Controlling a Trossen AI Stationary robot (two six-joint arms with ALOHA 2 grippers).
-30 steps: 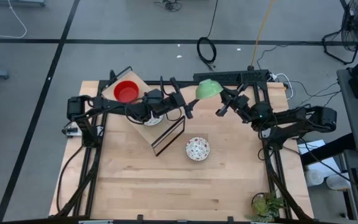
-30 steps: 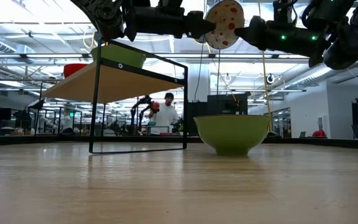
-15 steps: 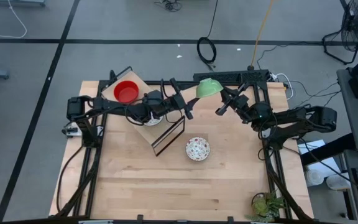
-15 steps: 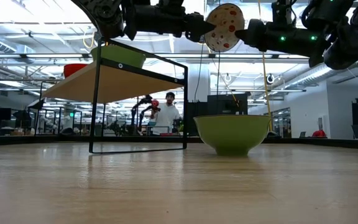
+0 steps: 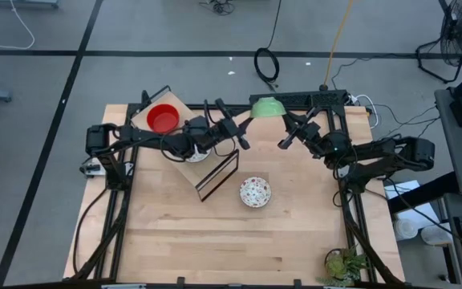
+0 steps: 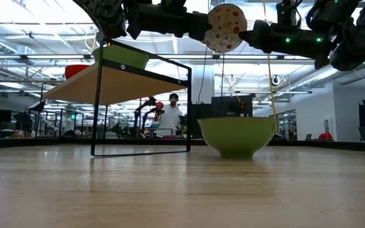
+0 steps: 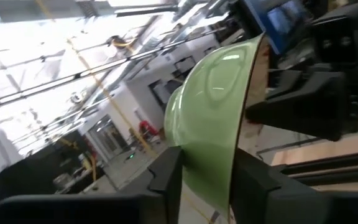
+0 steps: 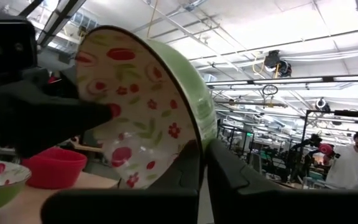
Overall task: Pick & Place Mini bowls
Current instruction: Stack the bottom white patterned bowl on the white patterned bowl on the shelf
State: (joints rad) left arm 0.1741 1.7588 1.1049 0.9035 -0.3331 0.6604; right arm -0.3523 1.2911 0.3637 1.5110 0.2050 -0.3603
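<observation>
A mini bowl (image 6: 225, 26), green outside and white with red flowers inside, hangs on edge high above the table's far middle (image 5: 267, 106). My left gripper (image 6: 203, 26) comes at it from the left and my right gripper (image 6: 249, 31) from the right; the right is shut on its rim, the left still closing on it. A second flowered mini bowl (image 5: 255, 192) rests on its base on the table. A red mini bowl (image 5: 164, 119) sits on the rack's wooden top. My left gripper has the bowl's rim between its two fingers, one finger at the green outer wall (image 7: 188, 155) and the other on the inner side. It comes about level from the table's left. The bowl stands on edge, clear of the table. My right gripper pinches the opposite rim (image 8: 194, 146), one finger on the flowered inner face and one on the green outside. The fingers come from the table's right, slanting a little upward. The bowl is lifted clear, its flowered face toward the near edge.
A black wire rack (image 5: 217, 175) with a wooden top (image 6: 119, 82) stands at the far left; a green bowl (image 6: 122, 57) also sits on it. A potted plant (image 5: 343, 265) stands at the near right corner. A person (image 6: 168, 117) is in the room behind.
My left gripper's fingers have closed in on the rim of the bowl that my right gripper holds. The bowl has turned a little, its flowered face showing rounder toward the near edge. Both arms have stayed in place.
</observation>
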